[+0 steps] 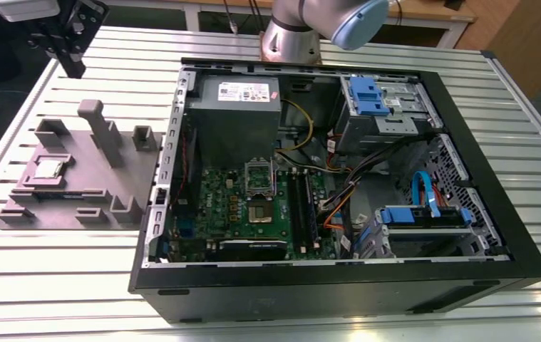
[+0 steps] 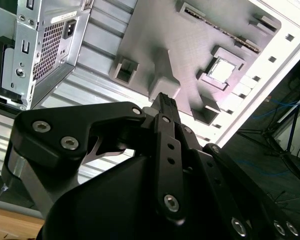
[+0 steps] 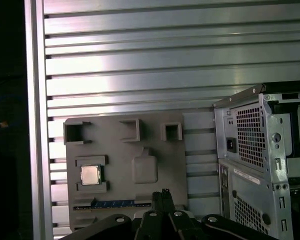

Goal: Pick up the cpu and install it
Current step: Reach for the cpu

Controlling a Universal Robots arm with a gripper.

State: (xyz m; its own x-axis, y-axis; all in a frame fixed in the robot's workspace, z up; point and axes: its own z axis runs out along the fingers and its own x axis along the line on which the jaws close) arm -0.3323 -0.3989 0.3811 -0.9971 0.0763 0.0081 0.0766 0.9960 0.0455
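- The cpu (image 1: 50, 169) lies flat, silver top up, in a shallow pocket of the grey-mauve fixture block (image 1: 90, 187). In the first wrist view the cpu (image 3: 91, 174) has raised lips on two opposite sides. These likely keep it square and in a known spot, while its other two edges stay free for fingers.
- The gripper (image 1: 73, 70) hangs high above the table, over the block and well apart from the chip. In the first wrist view the gripper (image 3: 164, 194) has its fingers drawn together at the tips with nothing between them. The second wrist view of the gripper (image 2: 165, 99) gives the same reading: closed and empty.
- The chip is off to one side of the fingertips, not beneath them, so nothing is lined up for a grasp.
- A tall post (image 1: 93, 121) rises from the block just beside the pocket, with shorter posts around it. These look like the nearest things a descent would have to clear.
- The open computer case (image 1: 346, 281) stands just beside the block on the exterior view's right, on a slatted metal table (image 1: 61, 285).
- Inside, the socket (image 1: 259, 211) on the motherboard looks empty, its bracket (image 1: 256, 178) lifted, so the install is not yet done.
- The grey power supply (image 1: 236, 107) and loose cables (image 1: 299, 139) crowd the space near the socket.
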